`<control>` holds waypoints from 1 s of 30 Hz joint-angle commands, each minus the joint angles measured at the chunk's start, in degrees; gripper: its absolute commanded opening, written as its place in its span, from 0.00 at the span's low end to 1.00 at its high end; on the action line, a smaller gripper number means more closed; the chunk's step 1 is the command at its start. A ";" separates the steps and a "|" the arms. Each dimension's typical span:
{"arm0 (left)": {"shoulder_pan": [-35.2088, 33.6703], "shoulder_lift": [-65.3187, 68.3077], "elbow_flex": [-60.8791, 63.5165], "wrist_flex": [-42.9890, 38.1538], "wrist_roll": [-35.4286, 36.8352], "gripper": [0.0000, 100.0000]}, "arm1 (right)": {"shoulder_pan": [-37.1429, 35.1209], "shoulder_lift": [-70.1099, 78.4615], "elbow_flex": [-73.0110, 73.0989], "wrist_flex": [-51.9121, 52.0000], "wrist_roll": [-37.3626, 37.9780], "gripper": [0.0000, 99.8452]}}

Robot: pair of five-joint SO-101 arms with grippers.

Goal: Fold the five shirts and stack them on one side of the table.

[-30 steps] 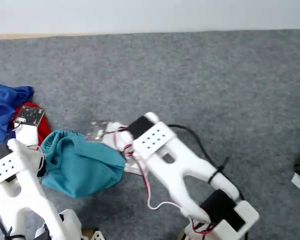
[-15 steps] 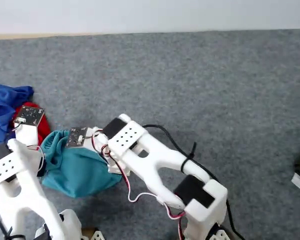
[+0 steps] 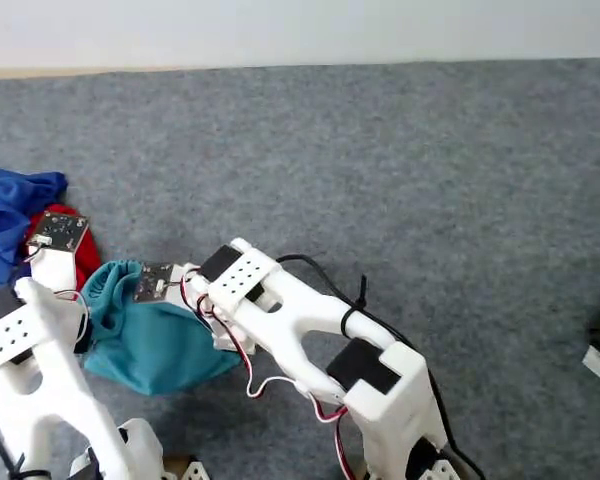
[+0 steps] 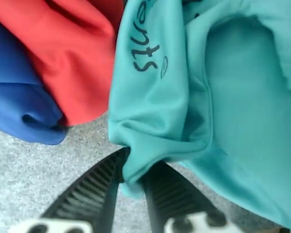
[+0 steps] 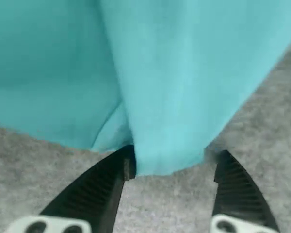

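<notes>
The teal shirt [image 3: 155, 340] is bunched on the grey table [image 3: 430, 180], touched by the red shirt [image 4: 72, 58], with the blue shirt [image 4: 19, 107] near it on that same side. One fold is pinched in the closed left gripper [image 4: 132, 167]. Its hem is straddled by the wide-open right gripper [image 5: 170, 162]. Should only one layer be caught, the shirt may be spread crooked, or the red shirt dragged along.

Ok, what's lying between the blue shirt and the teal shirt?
The red shirt lies between the blue shirt and the teal shirt, touching both, as the left wrist view shows.
</notes>
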 commanded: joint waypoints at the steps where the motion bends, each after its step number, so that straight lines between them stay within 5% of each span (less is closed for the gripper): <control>1: -0.26 -0.53 -0.57 -0.44 -0.26 0.00 | 1.36 1.63 -5.10 -0.04 0.62 0.16; 10: -0.26 -0.79 -0.57 -0.44 -0.26 0.00 | 5.05 3.12 -15.03 4.00 0.62 0.01; 24: 0.35 -0.88 -16.84 7.47 -0.18 0.00 | 9.98 3.03 -40.97 24.92 1.14 0.01; 30: 6.86 -0.88 -28.79 14.77 4.22 0.00 | 15.60 -1.63 -54.24 30.46 3.69 0.01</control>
